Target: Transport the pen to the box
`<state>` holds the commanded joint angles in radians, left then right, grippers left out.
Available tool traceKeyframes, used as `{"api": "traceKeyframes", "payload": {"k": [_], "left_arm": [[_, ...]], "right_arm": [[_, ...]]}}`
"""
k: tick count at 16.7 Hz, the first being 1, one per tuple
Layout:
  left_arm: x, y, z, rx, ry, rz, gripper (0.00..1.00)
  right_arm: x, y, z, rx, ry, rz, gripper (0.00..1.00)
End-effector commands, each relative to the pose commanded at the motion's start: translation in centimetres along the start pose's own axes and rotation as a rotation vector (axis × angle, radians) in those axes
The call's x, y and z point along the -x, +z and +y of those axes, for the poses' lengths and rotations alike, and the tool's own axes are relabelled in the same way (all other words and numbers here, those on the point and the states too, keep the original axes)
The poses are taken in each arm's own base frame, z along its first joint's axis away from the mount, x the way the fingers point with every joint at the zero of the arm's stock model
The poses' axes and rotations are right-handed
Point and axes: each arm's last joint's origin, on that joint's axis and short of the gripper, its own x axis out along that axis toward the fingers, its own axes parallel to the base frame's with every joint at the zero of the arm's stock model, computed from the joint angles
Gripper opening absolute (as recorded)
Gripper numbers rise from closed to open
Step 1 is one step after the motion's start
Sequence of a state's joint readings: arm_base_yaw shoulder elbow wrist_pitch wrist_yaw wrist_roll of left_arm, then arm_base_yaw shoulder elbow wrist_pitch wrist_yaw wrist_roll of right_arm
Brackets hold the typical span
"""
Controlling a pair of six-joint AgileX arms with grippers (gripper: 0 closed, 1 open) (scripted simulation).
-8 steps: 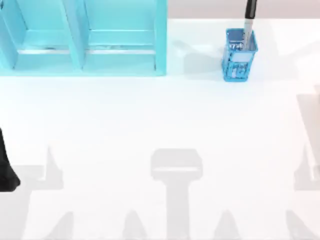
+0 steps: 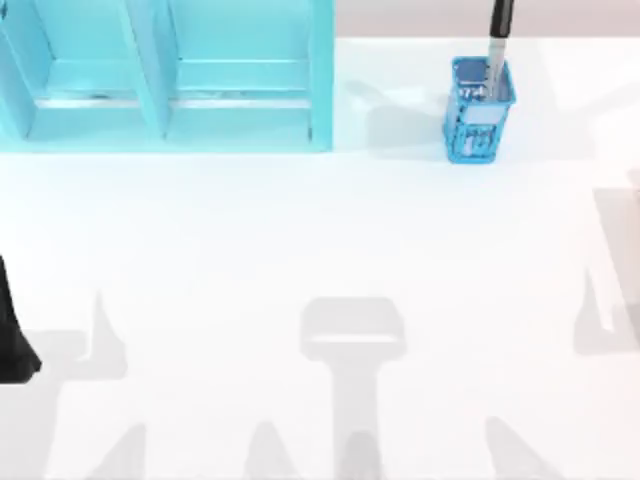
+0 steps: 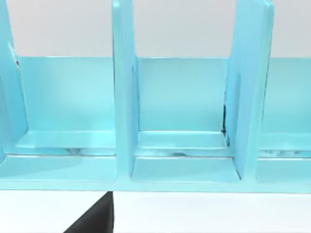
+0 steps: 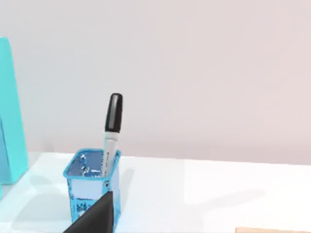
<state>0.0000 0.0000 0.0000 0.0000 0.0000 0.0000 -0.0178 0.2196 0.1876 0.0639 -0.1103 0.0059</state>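
white counter [image 2: 300, 240] with a turquoise box [image 2: 165, 75] at its far left corner. near the far right edge, the pen [image 2: 497, 45] stands upright in a blue mesh cup [image 2: 478, 120]. left arm [image 2: 12, 330] at the left edge; end effector states cannot be told.

the box [image 2: 165, 75] looks like smooth, glossy pale-blue plastic with faint reflections on its floors. the cup [image 2: 478, 112] is shiny blue mesh. the pen [image 4: 111, 133] has a satin black cap over a smooth grey-white barrel. the surface [image 2: 320, 260] is matt white.
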Motion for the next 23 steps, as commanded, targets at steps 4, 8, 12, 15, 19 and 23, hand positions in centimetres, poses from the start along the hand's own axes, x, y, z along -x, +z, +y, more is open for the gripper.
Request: {"api": "traceKeyframes", "payload": {"k": [4, 8, 12, 15, 19, 23], "left_arm": [[0.0, 0.0, 0.0, 0.000, 0.000, 0.000, 1.00], [0.0, 0.0, 0.0, 0.000, 0.000, 0.000, 1.00], [0.0, 0.0, 0.0, 0.000, 0.000, 0.000, 1.00], [0.0, 0.0, 0.0, 0.000, 0.000, 0.000, 1.00], [0.0, 0.0, 0.0, 0.000, 0.000, 0.000, 1.00], [0.0, 0.0, 0.0, 0.000, 0.000, 0.000, 1.00]], "right_arm": [[-4.2, 4.7, -0.3, -0.017, 0.124, 0.063, 1.00], [-12.7, 5.4, -1.4, -0.084, 0.274, 0.241, 1.00], [-22.0, 0.8, -2.8, -0.192, 0.425, 0.424, 1.00], [-27.4, -3.9, -3.7, -0.263, 0.525, 0.503, 1.00], [-31.9, -8.4, -4.6, -0.306, 0.625, 0.520, 1.00], [-33.6, -9.7, -4.9, -0.307, 0.672, 0.497, 1.00]]}}
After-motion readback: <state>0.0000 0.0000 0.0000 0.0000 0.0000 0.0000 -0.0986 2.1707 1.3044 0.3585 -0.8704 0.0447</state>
